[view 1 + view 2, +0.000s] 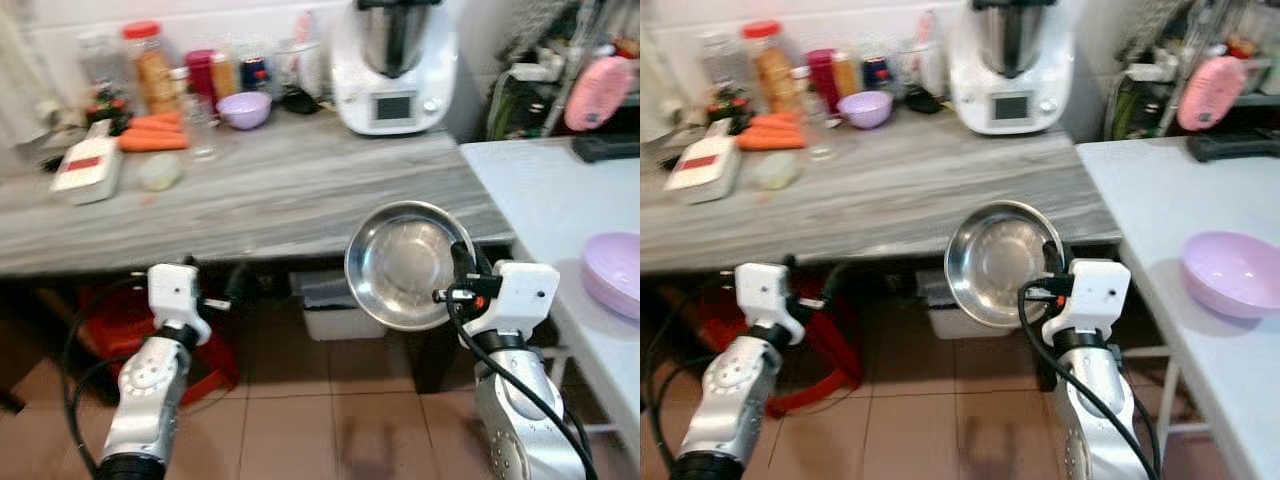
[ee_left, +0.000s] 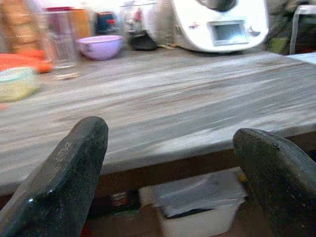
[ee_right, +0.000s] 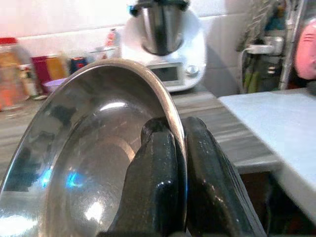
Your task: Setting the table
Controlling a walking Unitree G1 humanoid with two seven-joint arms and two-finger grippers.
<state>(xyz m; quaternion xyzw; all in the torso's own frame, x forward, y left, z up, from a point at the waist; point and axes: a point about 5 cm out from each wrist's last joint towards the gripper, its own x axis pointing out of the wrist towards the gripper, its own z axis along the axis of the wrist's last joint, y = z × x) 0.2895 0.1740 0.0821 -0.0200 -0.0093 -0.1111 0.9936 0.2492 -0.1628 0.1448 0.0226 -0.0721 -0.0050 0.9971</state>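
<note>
My right gripper (image 1: 463,262) is shut on the rim of a shiny steel bowl (image 1: 400,265), held tilted on edge in front of the grey counter's (image 1: 300,190) front edge; in the right wrist view the fingers (image 3: 158,163) pinch the steel bowl (image 3: 89,163) rim. A purple bowl (image 1: 1235,272) sits on the white table (image 1: 1160,200) at the right. A second small purple bowl (image 1: 244,109) stands at the back of the counter. My left gripper (image 1: 225,295) is held in front of the counter edge, its fingers (image 2: 69,173) wide open with nothing between them.
On the counter stand a white kitchen machine (image 1: 393,70), jars and bottles (image 1: 150,65), carrots (image 1: 152,132), a glass (image 1: 200,125) and a white box (image 1: 88,168). Under it are a white bin (image 1: 335,305) and a red stool (image 1: 130,335). Tiled floor lies below.
</note>
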